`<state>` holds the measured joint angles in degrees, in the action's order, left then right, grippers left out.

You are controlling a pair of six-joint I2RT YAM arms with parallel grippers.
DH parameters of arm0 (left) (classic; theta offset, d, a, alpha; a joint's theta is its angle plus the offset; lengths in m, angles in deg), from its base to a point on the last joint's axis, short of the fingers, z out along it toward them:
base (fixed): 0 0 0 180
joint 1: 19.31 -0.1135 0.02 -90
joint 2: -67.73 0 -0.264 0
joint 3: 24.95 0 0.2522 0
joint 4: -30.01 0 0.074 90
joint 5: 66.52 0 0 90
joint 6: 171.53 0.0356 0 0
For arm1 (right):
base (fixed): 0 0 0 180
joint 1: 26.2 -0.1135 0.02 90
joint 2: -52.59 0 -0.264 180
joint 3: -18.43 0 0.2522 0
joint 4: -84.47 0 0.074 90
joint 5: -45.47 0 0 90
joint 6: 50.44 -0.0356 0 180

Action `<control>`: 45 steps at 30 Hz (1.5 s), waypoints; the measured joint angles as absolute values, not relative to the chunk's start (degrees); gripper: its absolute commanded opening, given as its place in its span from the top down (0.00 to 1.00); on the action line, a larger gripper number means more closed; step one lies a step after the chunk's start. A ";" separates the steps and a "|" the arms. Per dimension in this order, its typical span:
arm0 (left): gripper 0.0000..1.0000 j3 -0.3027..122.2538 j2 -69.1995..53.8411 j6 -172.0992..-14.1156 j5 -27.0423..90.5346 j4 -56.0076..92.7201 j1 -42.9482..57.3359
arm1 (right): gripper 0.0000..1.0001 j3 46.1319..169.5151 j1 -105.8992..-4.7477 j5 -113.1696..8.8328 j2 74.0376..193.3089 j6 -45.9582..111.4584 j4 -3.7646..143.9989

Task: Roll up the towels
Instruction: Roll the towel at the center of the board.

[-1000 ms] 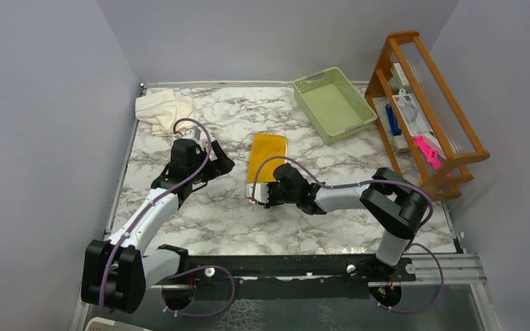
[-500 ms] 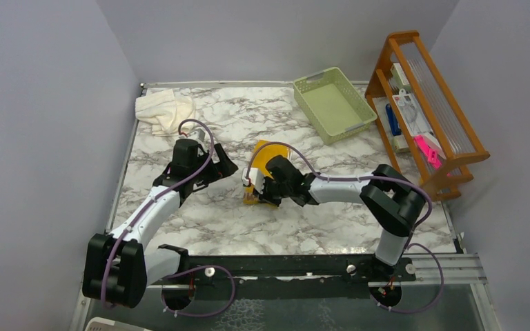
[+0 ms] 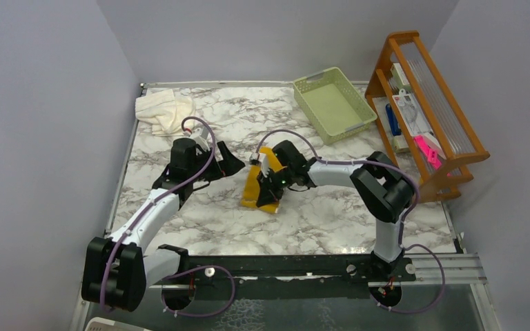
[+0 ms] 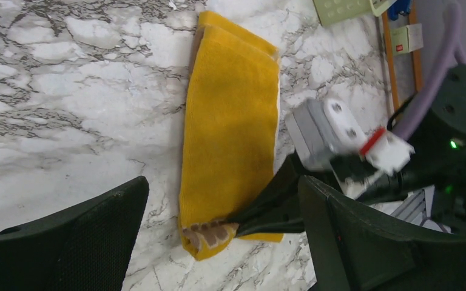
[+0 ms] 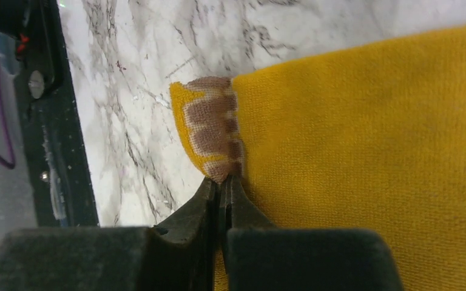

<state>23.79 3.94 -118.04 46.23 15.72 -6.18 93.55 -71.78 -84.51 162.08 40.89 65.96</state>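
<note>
Right gripper is clamped on the brown-patterned near hem of the yellow towel, mid-table; from above, the gripper hides part of the cloth. Left gripper hovers just beside, fingers apart. A cream towel lies crumpled far left.

No writing can be read anywhere. The white packets in the wooden rack carry print, but it is too small to make out from the top view. In the left wrist view, a green-and-white box on that rack shows dark marks — blurred past reading — so no brand, number or sign is legible
</note>
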 measured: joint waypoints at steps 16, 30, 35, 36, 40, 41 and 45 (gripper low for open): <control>0.69 13.95 8.16 -123.44 56.19 30.80 -5.28 | 0.99 96.04 -61.55 -105.98 169.08 22.79 66.96; 1.00 12.84 0.16 -124.75 58.62 40.81 6.06 | 0.99 97.44 -57.68 -108.43 176.27 12.71 68.06; 1.00 11.05 -4.85 -125.17 59.04 42.84 7.46 | 0.99 97.55 -57.66 -108.43 176.42 11.42 67.90; 1.00 10.83 -5.68 -125.34 59.04 43.21 7.46 | 0.99 97.60 -57.66 -108.43 176.47 11.25 67.90; 1.00 10.65 -8.28 -125.45 58.84 44.70 7.46 | 0.99 97.62 -57.57 -108.43 176.71 10.68 67.93; 1.00 10.65 -8.59 -125.43 58.71 44.98 7.46 | 0.99 97.62 -57.57 -108.43 176.71 10.66 67.93; 1.00 10.70 -12.24 -124.71 56.87 46.54 7.46 | 0.95 97.73 -57.57 -108.43 176.71 10.70 67.73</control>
<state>10.70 -12.24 -124.71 56.87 46.54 7.46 97.73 -57.57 -108.43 176.71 10.70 67.73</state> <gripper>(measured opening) 0.011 0.023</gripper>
